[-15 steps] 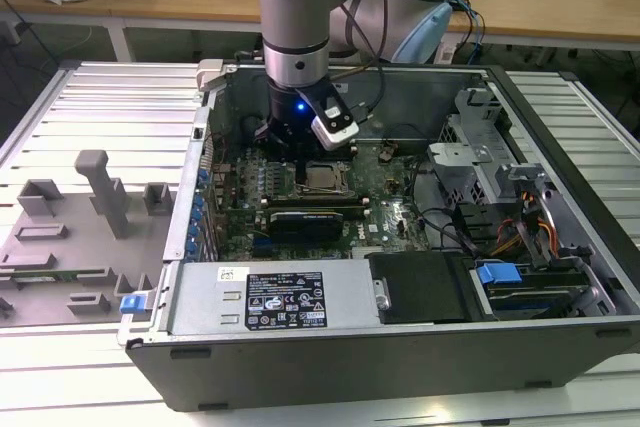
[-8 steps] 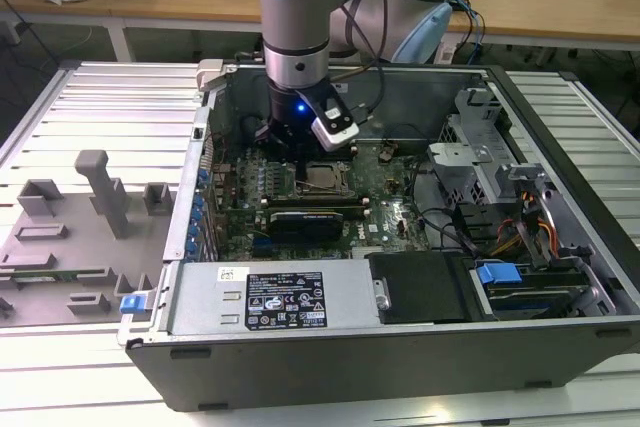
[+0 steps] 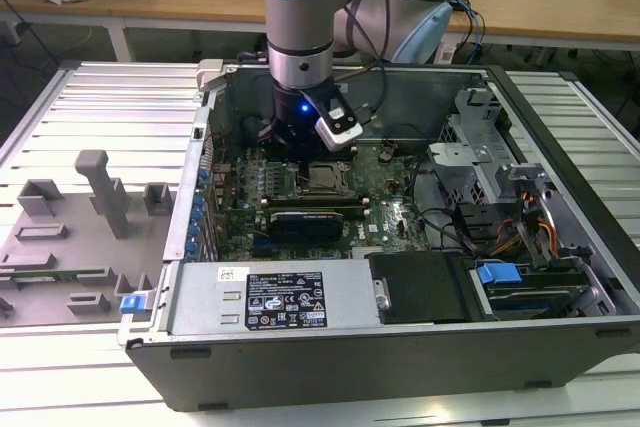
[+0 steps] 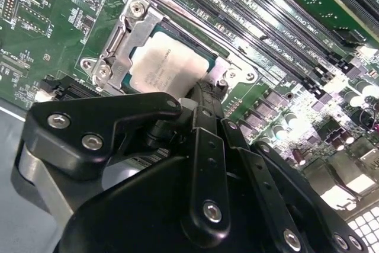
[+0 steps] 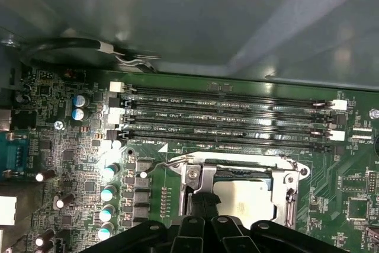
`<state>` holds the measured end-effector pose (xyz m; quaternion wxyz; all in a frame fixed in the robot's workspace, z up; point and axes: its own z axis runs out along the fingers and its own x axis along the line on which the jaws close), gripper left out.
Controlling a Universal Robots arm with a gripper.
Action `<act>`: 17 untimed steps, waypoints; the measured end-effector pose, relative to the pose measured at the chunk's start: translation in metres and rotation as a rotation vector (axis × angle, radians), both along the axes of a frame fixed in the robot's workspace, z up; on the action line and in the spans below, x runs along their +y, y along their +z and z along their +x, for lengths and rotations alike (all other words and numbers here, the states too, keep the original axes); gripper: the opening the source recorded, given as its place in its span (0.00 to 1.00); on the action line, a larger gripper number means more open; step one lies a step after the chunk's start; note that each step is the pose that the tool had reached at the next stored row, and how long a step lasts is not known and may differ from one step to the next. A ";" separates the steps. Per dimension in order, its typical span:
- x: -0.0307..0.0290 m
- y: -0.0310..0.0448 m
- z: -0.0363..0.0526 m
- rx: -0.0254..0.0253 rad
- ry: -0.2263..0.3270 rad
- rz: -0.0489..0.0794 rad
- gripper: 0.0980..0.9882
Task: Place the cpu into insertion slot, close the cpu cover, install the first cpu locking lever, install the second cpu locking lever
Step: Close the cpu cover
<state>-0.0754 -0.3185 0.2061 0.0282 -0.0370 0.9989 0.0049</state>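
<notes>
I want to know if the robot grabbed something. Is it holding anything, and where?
That cannot be told. The end effector is down at the edge of the cpu cover, which frames the cpu.

- The green motherboard lies below a grey metal case wall.
- A black cable loops where board and wall meet.
- Four long black memory slots with white end latches run side by side, between the wall and the insertion slot.
- The cpu, pale and silvery, sits in that slot, framed by the silvery cpu cover lying flat over it.
- A thin wire locking lever runs along the cover's side nearest the memory slots.
- The black hand hangs over the cover's edge, fingers drawn together.
- Round-topped capacitors stand in a row beside the slot.
</notes>
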 end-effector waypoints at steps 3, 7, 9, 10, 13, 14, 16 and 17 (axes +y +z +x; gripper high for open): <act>0.0001 0.0000 0.0021 0.0000 0.000 0.000 0.01; 0.0002 0.0013 0.0025 0.0000 0.000 0.000 0.01; 0.0002 0.0060 0.0025 -0.0001 0.000 0.000 0.01; 0.0002 0.0079 0.0024 -0.0001 0.000 0.000 0.01; 0.0002 0.0133 0.0025 -0.0002 0.000 0.000 0.01; 0.0002 0.0134 0.0027 -0.0001 0.000 0.000 0.01; 0.0002 0.0134 0.0068 0.0000 0.000 0.000 0.01; 0.0002 0.0134 0.0104 0.0003 0.000 0.000 0.01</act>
